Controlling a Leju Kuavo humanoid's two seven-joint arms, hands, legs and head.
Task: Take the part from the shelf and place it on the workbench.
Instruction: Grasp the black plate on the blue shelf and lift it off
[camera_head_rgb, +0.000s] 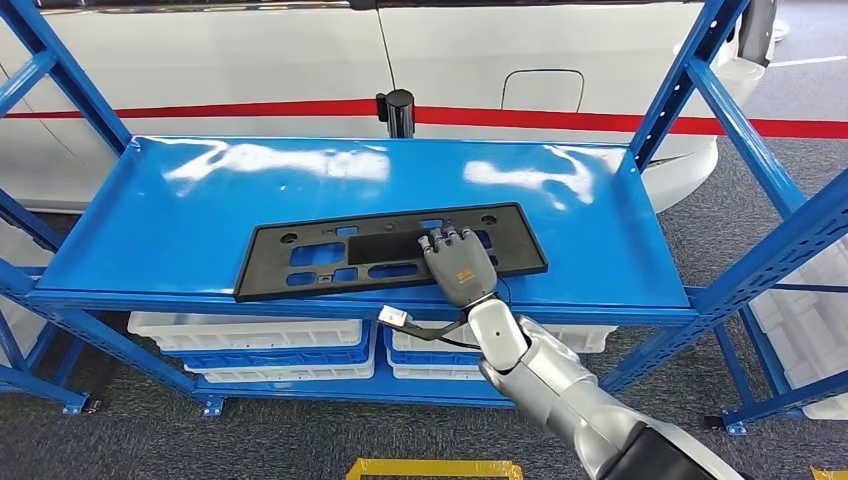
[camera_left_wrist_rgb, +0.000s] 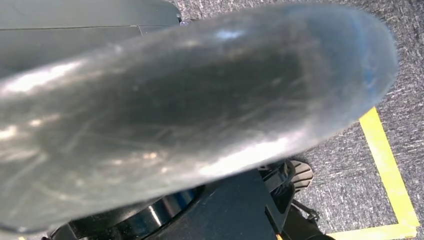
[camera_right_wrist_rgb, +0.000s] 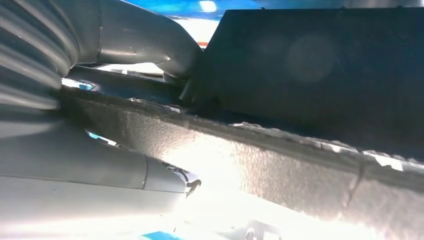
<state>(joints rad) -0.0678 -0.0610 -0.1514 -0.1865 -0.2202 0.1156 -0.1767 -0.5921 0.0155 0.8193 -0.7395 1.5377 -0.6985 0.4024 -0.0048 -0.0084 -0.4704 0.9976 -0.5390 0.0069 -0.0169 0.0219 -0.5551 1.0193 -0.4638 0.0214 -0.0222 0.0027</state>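
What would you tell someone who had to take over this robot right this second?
Right hand: gripping the black plastic part, fingers curled down near its middle.
Left hand: a blur close to its wrist camera, hanging over the floor; state unclear.
The part is tilted up off the blue shelf in the right hand, near the front.
Done: the reach and the grip. Left: lift, carry to the workbench.
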